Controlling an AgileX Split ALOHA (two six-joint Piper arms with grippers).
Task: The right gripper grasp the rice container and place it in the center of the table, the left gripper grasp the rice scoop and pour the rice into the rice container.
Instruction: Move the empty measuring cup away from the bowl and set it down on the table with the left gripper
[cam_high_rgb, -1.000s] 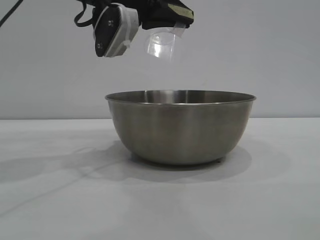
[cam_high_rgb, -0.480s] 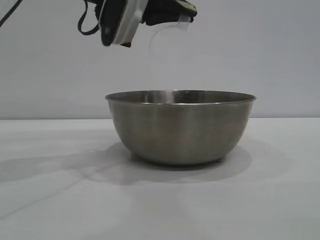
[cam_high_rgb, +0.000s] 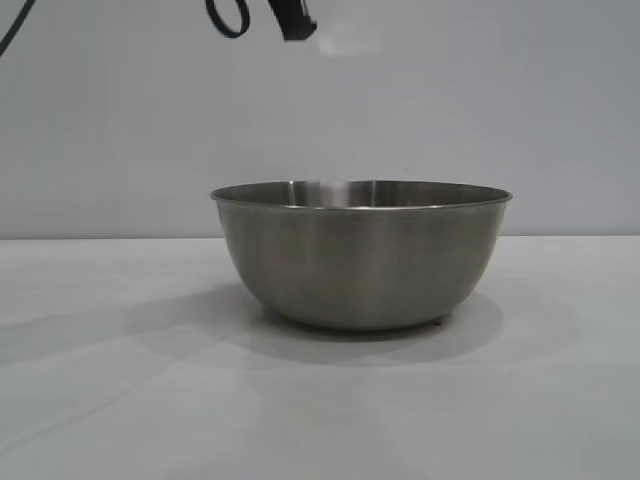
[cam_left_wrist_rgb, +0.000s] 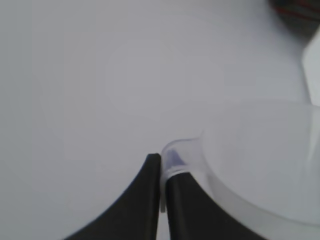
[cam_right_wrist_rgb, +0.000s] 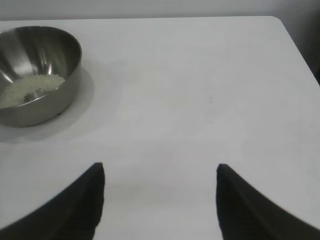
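This looks like a bare test bench in a lab or studio, not a lived-in kitchen. A plain white table (cam_high_rgb: 100, 400) carries one steel bowl (cam_high_rgb: 360, 255), and behind the bowl rises a blank, pale grey wall (cam_high_rgb: 520, 100). Above the bowl, at the top edge, hang black cable loops (cam_high_rgb: 228, 18) and a dark piece of machine. Inside the bowl lies a little white rice (cam_right_wrist_rgb: 30, 90); around the bowl is only tabletop.
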